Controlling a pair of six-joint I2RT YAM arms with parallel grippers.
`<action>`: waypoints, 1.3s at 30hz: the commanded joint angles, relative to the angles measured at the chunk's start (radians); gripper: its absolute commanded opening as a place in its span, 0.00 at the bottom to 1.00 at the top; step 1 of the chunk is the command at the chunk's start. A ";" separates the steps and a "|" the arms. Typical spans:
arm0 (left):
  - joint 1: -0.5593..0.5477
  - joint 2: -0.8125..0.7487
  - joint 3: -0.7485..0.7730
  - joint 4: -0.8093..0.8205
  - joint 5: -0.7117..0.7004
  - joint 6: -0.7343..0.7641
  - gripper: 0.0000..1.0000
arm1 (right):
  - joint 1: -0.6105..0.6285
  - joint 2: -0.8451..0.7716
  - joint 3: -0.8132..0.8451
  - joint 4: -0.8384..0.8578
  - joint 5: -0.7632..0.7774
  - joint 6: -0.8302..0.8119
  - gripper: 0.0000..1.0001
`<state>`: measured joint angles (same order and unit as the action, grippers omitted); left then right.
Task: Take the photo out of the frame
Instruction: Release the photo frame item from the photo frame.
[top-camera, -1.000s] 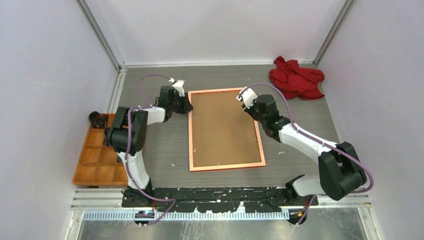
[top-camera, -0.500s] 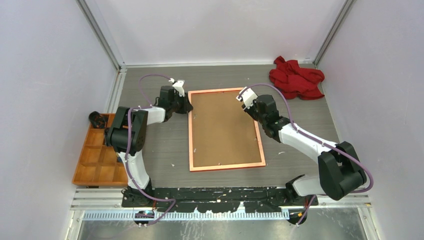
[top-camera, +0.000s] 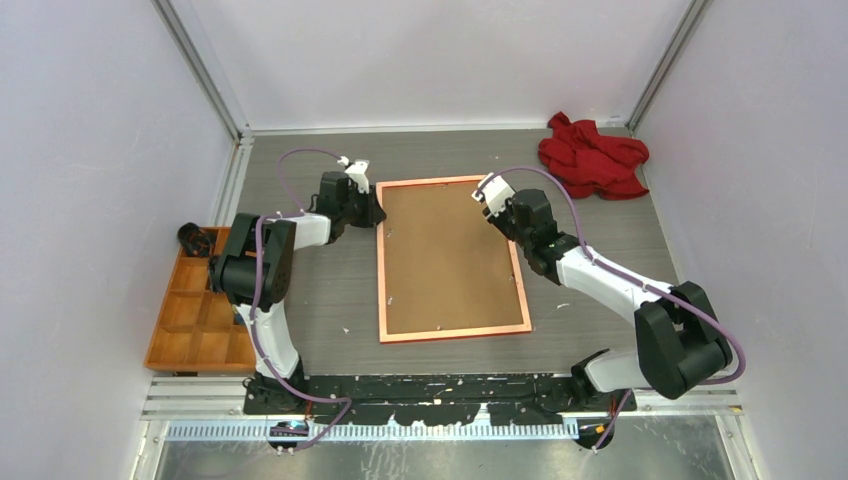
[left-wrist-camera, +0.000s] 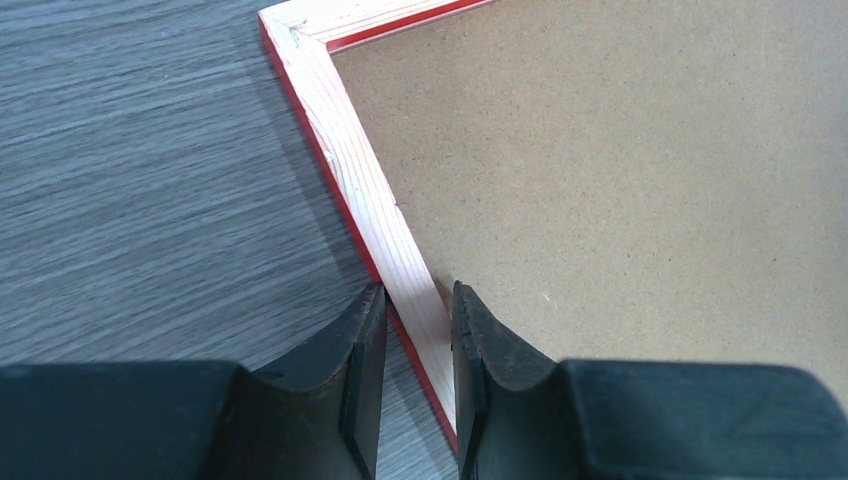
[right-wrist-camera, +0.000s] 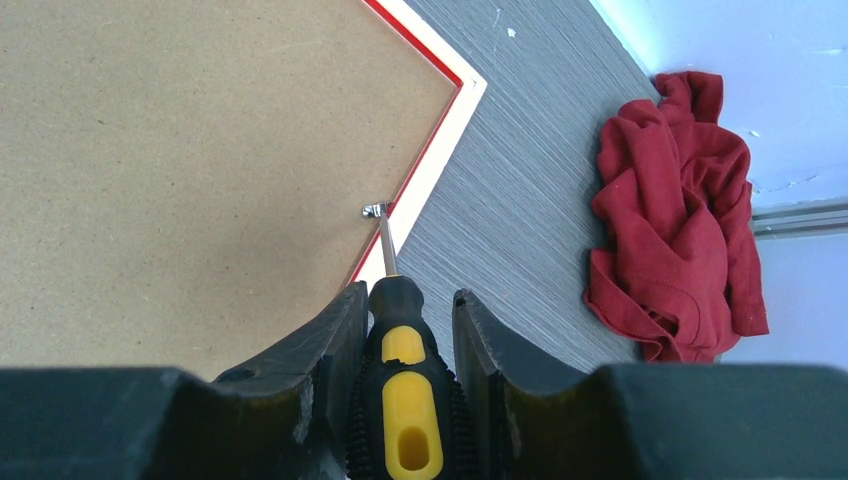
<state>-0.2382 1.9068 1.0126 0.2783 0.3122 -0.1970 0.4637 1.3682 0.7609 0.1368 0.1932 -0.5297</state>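
While the table (top-camera: 330, 290) carries the frame (top-camera: 452, 333) face down at its centre, the backing board (top-camera: 445, 255) fills the frame. At the frame's 10 o'clock, the left gripper (left-wrist-camera: 418, 330) is clamped on the side rail. At 2 o'clock, the right gripper (right-wrist-camera: 408, 300) grasps a screwdriver (right-wrist-camera: 405, 380), tip touching a metal tab (right-wrist-camera: 376, 210).

No sight of the photo anywhere: covered by the brown backing board (top-camera: 450, 255) inside the frame (top-camera: 381, 270). From above, screwdriver (right-wrist-camera: 405, 390) hidden under the right tool (right-wrist-camera: 408, 293); in the wrist view, handle cut off at the bottom edge. Frame rail partly masked by the left tool (left-wrist-camera: 416, 300). Dark thing (top-camera: 193, 238) at the tray (top-camera: 185, 312) too small to tell.
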 joint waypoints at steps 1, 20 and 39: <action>-0.018 -0.022 -0.015 -0.037 0.028 0.050 0.07 | -0.006 0.018 0.002 0.021 0.017 -0.034 0.01; -0.019 -0.020 -0.014 -0.037 0.025 0.050 0.04 | -0.075 -0.041 -0.124 0.127 -0.142 -0.115 0.01; -0.033 -0.020 -0.011 -0.047 0.000 0.065 0.00 | -0.151 -0.054 -0.232 0.209 -0.363 -0.130 0.01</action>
<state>-0.2497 1.9041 1.0130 0.2768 0.2878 -0.1932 0.3153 1.3098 0.5369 0.3622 -0.1093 -0.6617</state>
